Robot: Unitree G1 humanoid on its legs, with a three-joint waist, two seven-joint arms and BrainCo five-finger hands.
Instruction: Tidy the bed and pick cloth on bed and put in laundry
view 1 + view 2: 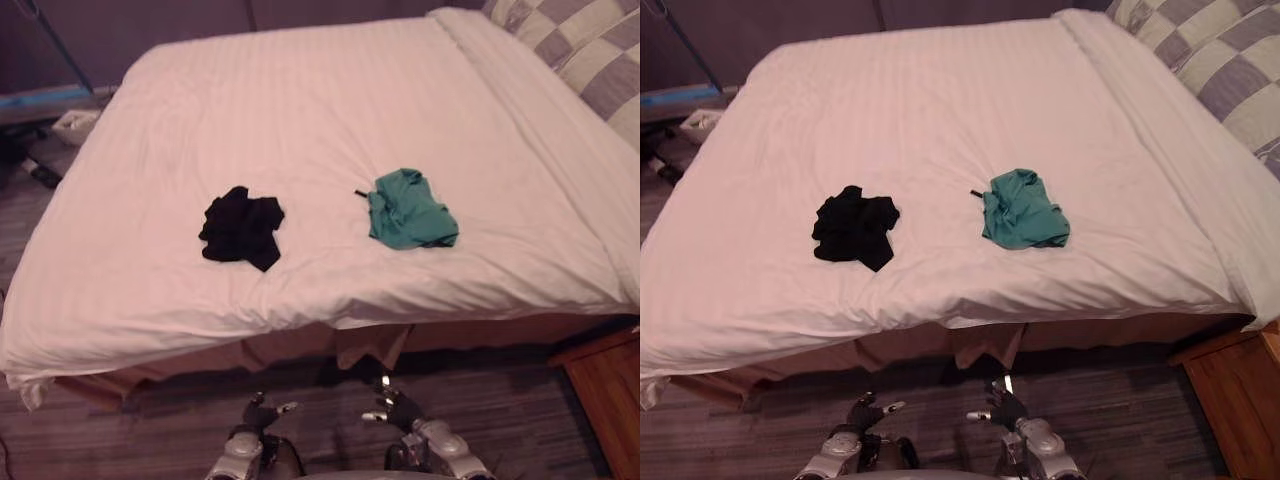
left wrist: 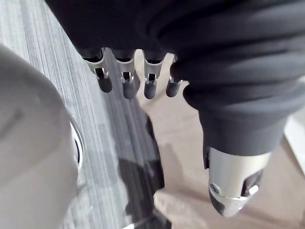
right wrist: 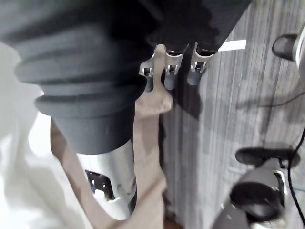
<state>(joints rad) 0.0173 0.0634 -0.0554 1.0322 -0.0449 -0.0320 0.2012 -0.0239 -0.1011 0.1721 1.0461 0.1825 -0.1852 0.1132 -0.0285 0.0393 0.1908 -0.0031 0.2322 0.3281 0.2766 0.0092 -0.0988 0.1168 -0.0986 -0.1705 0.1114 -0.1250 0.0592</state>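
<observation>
Fingers (image 2: 125, 86) relaxed on left hand (image 1: 260, 413) & right hand (image 1: 400, 409), low nr bed (image 1: 300, 100).

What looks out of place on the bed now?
Two crumpled garments on the white duvet, near its front edge: black cloth to the left, teal cloth to the right, apart. The left hand and right hand hang open below.

Two cloths on the bed (image 1: 300, 100), both toward its near edge: left cloth (image 1: 242, 228) left of the middle, right cloth (image 1: 410, 210) right of it, well apart. Pillows (image 1: 590, 50) at the bed's far right corner, cabinet (image 1: 605, 400) on the floor off its near right corner.
</observation>
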